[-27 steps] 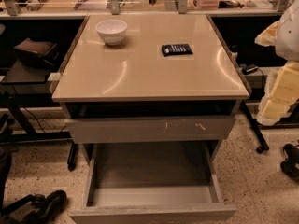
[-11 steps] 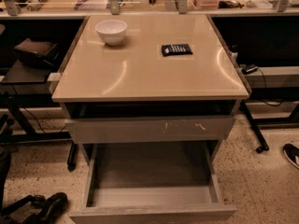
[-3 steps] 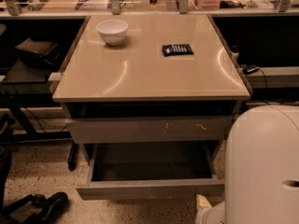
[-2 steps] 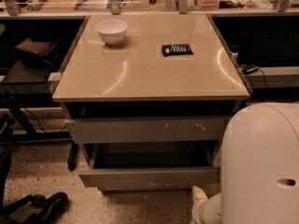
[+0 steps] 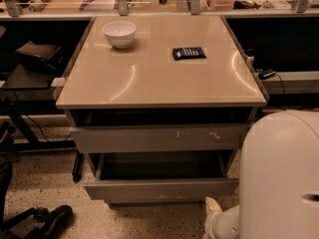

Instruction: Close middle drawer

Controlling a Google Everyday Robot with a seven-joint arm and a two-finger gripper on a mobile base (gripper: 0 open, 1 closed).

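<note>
The middle drawer (image 5: 160, 188) is the wide, shallow grey drawer low in the cabinet. It stands out a short way, with a dark strip of its inside showing above its plain front. The taller grey drawer front (image 5: 159, 139) with pale scratch marks sits above it. My gripper (image 5: 214, 209) is at the bottom right, just below the right end of the middle drawer's front; I cannot tell if it touches. My big white arm housing (image 5: 279, 178) hides the cabinet's lower right corner.
The beige cabinet top (image 5: 159, 78) carries a white bowl (image 5: 119, 33) at the back left and a black flat device (image 5: 189, 53) near the middle. Dark shelving stands to the left (image 5: 35, 59). A black wheeled chair base stands on the speckled floor at lower left.
The middle drawer has slid in toward the cabinet, from fully pulled out to only a short way out. My arm came into view at the right and moved down.
</note>
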